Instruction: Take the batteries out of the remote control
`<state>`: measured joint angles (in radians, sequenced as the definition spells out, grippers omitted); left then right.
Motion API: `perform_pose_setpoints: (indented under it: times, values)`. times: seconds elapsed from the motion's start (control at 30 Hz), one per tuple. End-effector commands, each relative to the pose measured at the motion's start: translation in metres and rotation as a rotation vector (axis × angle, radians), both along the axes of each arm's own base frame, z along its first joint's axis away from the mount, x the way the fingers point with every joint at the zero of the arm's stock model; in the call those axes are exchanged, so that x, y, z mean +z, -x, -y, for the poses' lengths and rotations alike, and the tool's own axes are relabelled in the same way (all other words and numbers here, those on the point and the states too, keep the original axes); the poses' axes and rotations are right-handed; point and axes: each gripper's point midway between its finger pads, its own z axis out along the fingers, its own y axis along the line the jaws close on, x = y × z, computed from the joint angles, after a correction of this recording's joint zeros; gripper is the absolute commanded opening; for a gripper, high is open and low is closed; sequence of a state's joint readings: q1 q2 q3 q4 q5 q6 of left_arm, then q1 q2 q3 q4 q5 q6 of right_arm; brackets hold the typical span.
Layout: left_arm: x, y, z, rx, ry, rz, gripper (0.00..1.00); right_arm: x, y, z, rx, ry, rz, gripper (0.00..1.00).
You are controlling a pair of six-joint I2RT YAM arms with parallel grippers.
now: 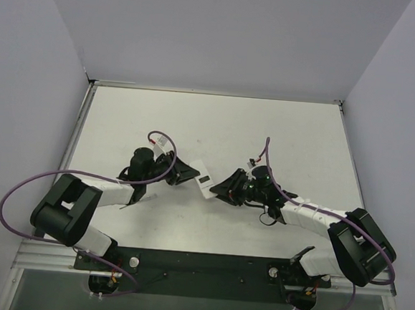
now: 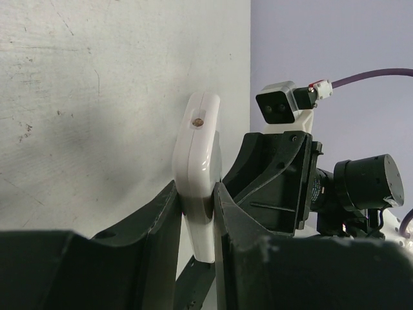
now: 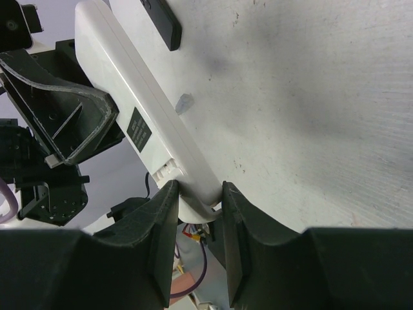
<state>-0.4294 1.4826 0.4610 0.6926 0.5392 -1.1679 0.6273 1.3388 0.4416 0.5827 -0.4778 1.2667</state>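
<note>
A white remote control (image 1: 204, 178) is held at the middle of the table between both grippers. My left gripper (image 1: 189, 172) is shut on one end; the left wrist view shows its fingers clamped on the remote's broad faces. My right gripper (image 1: 219, 187) is shut on the other end, and its wrist view shows the remote's back (image 3: 129, 84) with a small dark label (image 3: 139, 129) and a clip edge beside the fingers. No batteries show in any view. A flat black piece (image 3: 161, 22) shows past the remote's far end; I cannot tell what it is.
The white table (image 1: 217, 127) has raised rails at its left, right and far edges, with grey walls behind them. The black base plate (image 1: 199, 266) of the arms runs along the near edge. Purple cables loop off both arms.
</note>
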Motion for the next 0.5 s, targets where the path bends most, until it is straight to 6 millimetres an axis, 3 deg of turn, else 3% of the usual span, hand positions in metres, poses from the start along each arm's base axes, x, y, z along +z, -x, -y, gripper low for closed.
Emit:
perform_pose_setpoints:
  times: [0.0, 0.13, 0.27, 0.33, 0.47]
  values:
    - [-0.008, -0.017, -0.004, 0.026, -0.085, 0.086, 0.0, 0.003, -0.004, 0.003, 0.012, -0.011, 0.031, 0.19]
    - [-0.016, -0.019, -0.001, 0.021, -0.08, 0.06, 0.0, 0.005, -0.005, 0.003, 0.007, -0.023, 0.032, 0.28]
    - [-0.02, -0.02, 0.001, 0.021, -0.072, 0.045, 0.0, -0.001, -0.002, 0.008, 0.006, -0.004, 0.025, 0.29]
    - [-0.021, -0.02, 0.001, 0.021, -0.071, 0.044, 0.0, -0.004, 0.001, 0.009, 0.01, -0.004, 0.021, 0.35]
    - [-0.021, -0.021, 0.001, 0.022, -0.075, 0.043, 0.0, -0.007, 0.0, 0.015, -0.013, 0.002, 0.018, 0.29]
